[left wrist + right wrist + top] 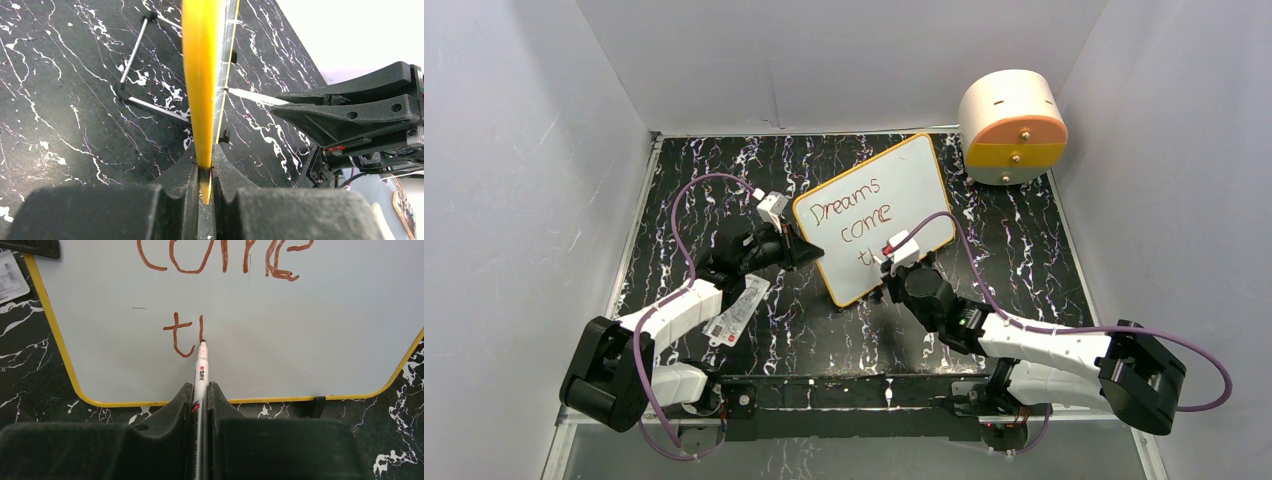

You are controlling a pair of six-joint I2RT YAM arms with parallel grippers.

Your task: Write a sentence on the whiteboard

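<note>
Overhead and wrist views of the two arms at the whiteboard (902,180). The board, white with a thin orange-yellow frame, stands at the centre of the black, white-veined bench (1024,270), slanted in the overhead view, between the two pincers.

Left pincer (204,167): fingers together, clamped on the orange-yellow frame at the board's left edge. The left wrist view shows this edge end-on, with a thin wire stand (131,75) on the bench on one side of it.

Right pincer (200,392): fingers nearly together, clamped on a white marker (201,367) that juts forward from between them. The dark tip touches the white surface at the foot of a short vertical stroke.

The sentence (864,228), in reddish-brown marker, reads "Dreams" on the first line and "come" on the second. The third line shows a "t" and the single stroke beside it.

A small printed card (739,312) lies on the bench beside the left arm. A beige drum with an orange face (1012,125) sits at the far right corner.
</note>
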